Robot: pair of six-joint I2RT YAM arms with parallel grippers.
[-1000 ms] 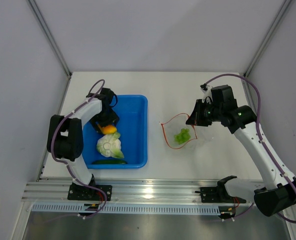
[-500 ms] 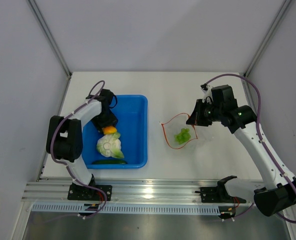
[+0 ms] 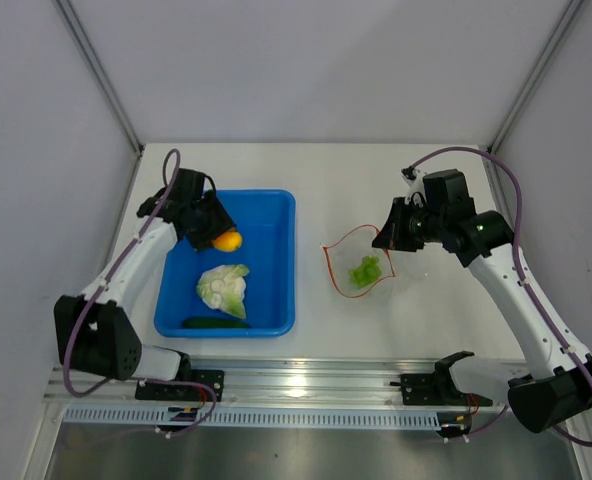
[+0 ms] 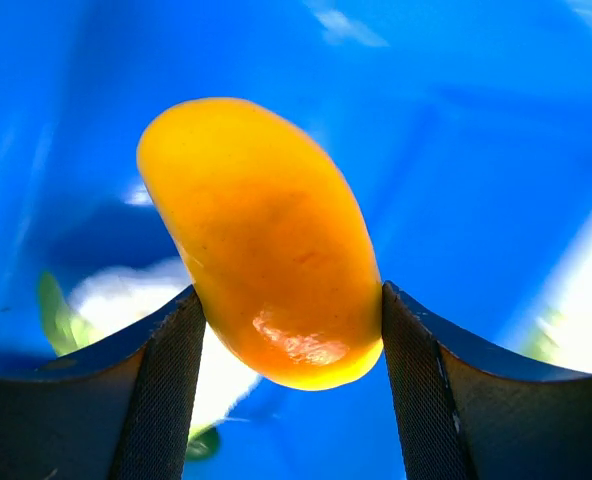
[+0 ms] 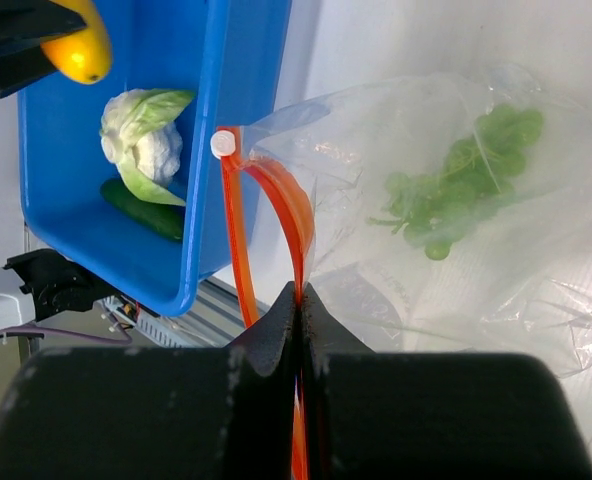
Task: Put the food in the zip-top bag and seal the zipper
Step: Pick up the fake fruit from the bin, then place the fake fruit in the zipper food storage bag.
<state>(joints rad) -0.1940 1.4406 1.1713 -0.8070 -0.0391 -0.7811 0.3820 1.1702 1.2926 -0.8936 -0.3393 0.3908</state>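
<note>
L hand [image 4: 291, 300]: closed on the orange-yellow fruit [image 4: 256, 220], one finger each side of its lower half. Most of the fruit stands proud of the fingertips. Grip looks square, no sign of slip. The hand hangs over the far-left part of the blue tray [image 3: 276, 215]. By my reading the fruit is clear of the tray floor, i.e. carried, not resting.

R hand [image 5: 298, 305]: closed tight, pinching the zipper [image 5: 234, 230] strip at one lip of the zip-top bag [image 5: 496, 260]. Purpose, as judged: it holds the mouth up and bowed open so the L hand can drop food in w/o a second grip. The open loop of the strip faces the tray side.

Task items:
- Grape bunch [image 5: 456, 170]: already inside the bag.
- Cauliflower head [image 3: 221, 287]: in the tray, approx mid-tray.
- Cucumber [image 3: 216, 322]: in the tray, along the near wall.
- Fruit: in the L hand.
- Status: approx one of four bagged, zipper not sealed.

Surroundings: the bag lies on the white table [image 3: 316, 180], to the right of the tray and apart from it.

Obstructions: the tray's right wall stands between fruit and bag, so the fruit must pass over it. The bag mouth is narrow and floppy. Only one lip is seen pinched; what supports the other lip I cannot tell. Risk, as judged: the fruit strikes the strip and shoves the bag or collapses the mouth.
</note>
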